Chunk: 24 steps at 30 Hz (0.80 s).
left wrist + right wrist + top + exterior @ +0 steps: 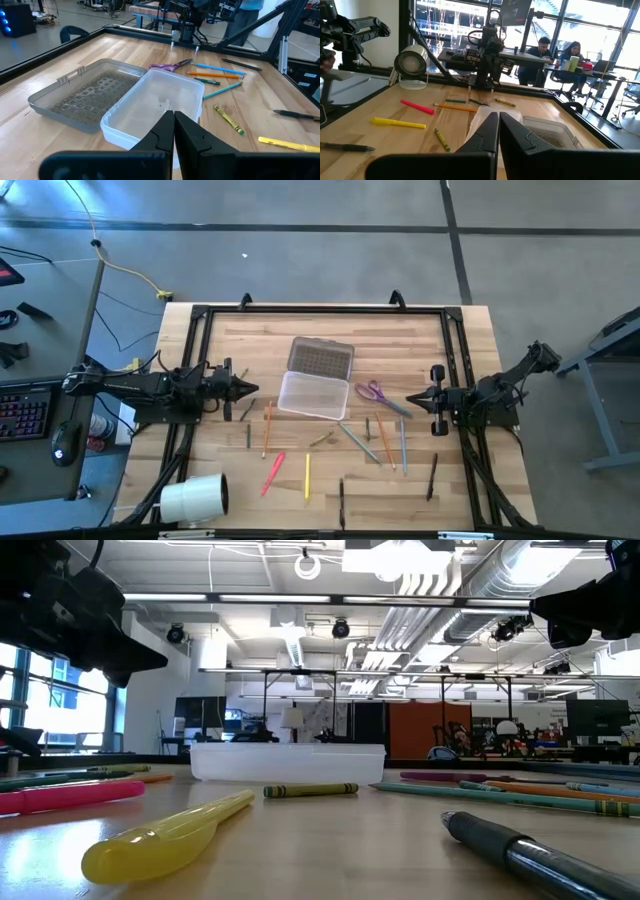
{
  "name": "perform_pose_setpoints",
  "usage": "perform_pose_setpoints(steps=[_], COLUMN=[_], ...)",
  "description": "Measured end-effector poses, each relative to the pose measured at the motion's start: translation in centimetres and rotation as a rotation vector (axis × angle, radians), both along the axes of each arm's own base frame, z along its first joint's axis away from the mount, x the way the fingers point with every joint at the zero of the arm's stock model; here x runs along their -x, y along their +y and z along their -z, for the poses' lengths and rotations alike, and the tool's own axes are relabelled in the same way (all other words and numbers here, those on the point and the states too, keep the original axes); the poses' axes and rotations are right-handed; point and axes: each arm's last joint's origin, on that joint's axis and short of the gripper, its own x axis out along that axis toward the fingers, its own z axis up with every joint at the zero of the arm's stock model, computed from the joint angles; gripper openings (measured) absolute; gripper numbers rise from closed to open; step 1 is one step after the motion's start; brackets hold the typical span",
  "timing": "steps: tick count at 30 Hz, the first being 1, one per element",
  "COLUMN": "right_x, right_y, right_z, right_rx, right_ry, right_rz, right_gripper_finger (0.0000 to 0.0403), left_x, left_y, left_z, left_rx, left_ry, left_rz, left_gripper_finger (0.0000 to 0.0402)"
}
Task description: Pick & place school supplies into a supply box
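Note:
The supply box (314,395) is a clear plastic case that sits open at the table's middle, with its ribbed grey lid (321,358) lying flat on the far side. The purple-handled scissors (375,392) lie to its right. Pencils and pens are scattered on the near side: an orange pencil (267,428), a pink marker (273,473), a yellow marker (307,477), a teal pencil (358,442) and dark pens (432,476). My left gripper (250,388) hovers shut to the left of the box. My right gripper (412,400) hovers shut to the right of the scissors.
A big white roll (195,498) lies at the near left corner. A black frame rail (320,310) runs around the table's far and side edges. Bare wood shows between the box and the left gripper. In the right wrist view, people sit at desks far behind the table.

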Motion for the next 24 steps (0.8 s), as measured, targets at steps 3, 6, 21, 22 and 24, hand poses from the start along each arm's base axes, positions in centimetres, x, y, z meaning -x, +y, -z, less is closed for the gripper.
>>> perform_pose_setpoints(steps=[3,6,21,22,24], right_x=[0.00,0.00,0.00,0.00,0.00], right_y=[0.00,0.00,0.00,0.00,0.00], right_z=[0.00,0.00,0.00,0.00,0.00], right_rx=[0.000,0.000,0.073,0.107,0.159], right_ry=[0.000,0.000,0.001,0.001,0.002], right_rz=[0.000,0.000,0.003,0.005,0.007], right_gripper_finger=[0.0000,0.0000,0.0000,0.0000,0.0000], left_x=[0.00,0.00,-0.01,0.00,0.00], left_y=[0.00,0.00,-0.01,-0.01,0.04], left_z=[-0.01,-0.01,-0.02,-0.01,-0.02], left_rx=[0.000,0.000,0.149,0.164,0.209], left_ry=[0.000,0.000,-0.022,-0.023,-0.032], left_rz=[0.000,0.000,-0.024,-0.028,-0.053], left_gripper_finger=[0.0049,0.0049,0.0049,0.0049,0.0049])
